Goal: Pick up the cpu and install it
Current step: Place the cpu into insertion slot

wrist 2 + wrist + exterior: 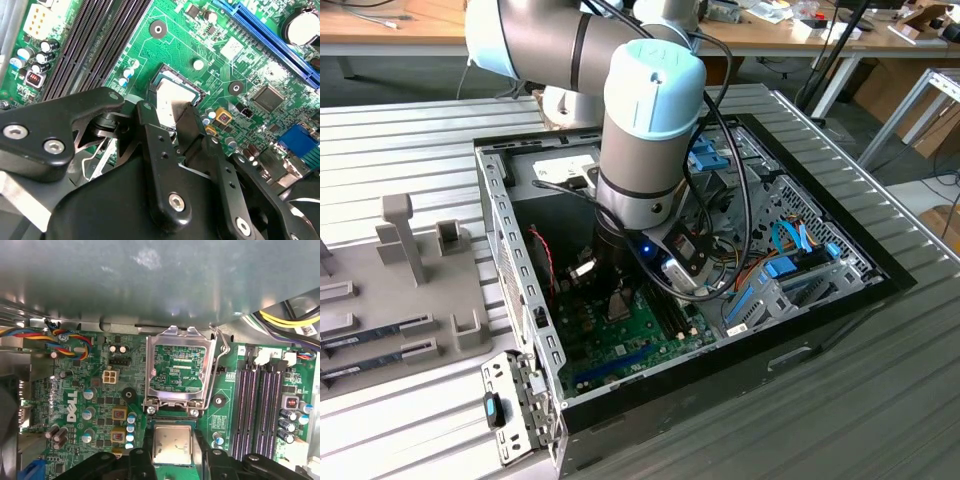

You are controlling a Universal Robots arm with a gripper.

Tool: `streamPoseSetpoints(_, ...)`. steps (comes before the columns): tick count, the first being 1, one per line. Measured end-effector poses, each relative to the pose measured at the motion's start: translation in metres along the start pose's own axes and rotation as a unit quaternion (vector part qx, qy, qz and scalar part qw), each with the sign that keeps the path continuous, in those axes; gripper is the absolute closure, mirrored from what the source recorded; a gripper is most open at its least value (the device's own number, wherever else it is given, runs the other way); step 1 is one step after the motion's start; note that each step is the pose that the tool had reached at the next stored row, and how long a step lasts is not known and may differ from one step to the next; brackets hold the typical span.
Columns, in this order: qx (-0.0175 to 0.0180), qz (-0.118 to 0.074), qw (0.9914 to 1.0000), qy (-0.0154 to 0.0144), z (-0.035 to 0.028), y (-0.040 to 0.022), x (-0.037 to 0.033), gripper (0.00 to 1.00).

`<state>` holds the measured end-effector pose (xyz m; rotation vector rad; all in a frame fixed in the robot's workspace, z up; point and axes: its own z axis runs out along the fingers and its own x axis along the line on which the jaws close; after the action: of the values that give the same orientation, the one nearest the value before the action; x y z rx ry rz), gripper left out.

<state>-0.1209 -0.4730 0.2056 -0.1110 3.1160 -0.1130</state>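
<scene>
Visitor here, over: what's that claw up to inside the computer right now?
The claw part open around the cpu. Cpu down at the motherboard socket, seating unclear. Retention frame flipped open, out of the way.

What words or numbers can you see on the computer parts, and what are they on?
Big white maker's logo on the green motherboard: a brand name, not read out here.
Small white lettering on the board, framed by the raised socket frame: print, not read out either.
White tag on the yellow cable: too blurred to read.
Silver top of the cpu: no print visible.
</scene>
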Motion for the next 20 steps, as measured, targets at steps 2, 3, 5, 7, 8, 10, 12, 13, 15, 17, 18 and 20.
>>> streamPoseSetpoints(2, 0.0000, 0.000, 1.00000, 0.0000, 0.0000, 0.0000, 0.0000, 0.57)
streamPoseSetpoints(3, 0.0002, 0.000, 1.00000, 0.0002, -0.0002, -0.0004, 0.0005, 0.57)
streamPoseSetpoints(5, 0.0001, 0.000, 1.00000, 0.0001, 0.0002, -0.0007, 0.0011, 0.57)
streamPoseSetpoints(7, 0.0001, 0.001, 1.00000, 0.0002, 0.0008, -0.0014, 0.0014, 0.57)
streamPoseSetpoints(8, 0.0001, 0.001, 1.00000, 0.0002, 0.0011, -0.0017, 0.0014, 0.57)
streamPoseSetpoints(10, 0.0000, 0.001, 1.00000, 0.0002, 0.0014, -0.0022, 0.0014, 0.57)
streamPoseSetpoints(12, 0.0000, 0.001, 1.00000, 0.0002, 0.0017, -0.0023, 0.0014, 0.57)
streamPoseSetpoints(13, -0.0001, 0.001, 1.00000, 0.0002, 0.0017, -0.0024, 0.0014, 0.57)
streamPoseSetpoints(15, 0.0000, 0.001, 1.00000, 0.0002, -0.0029, -0.0027, 0.0013, 0.57)
streamPoseSetpoints(17, 0.0000, 0.001, 1.00000, 0.0002, -0.0063, -0.0030, 0.0012, 0.57)
streamPoseSetpoints(18, -0.0001, 0.001, 1.00000, 0.0001, -0.0064, -0.0029, 0.0012, 0.57)
streamPoseSetpoints(20, 0.0000, 0.001, 1.00000, 0.0002, -0.0067, -0.0023, 0.0011, 0.57)
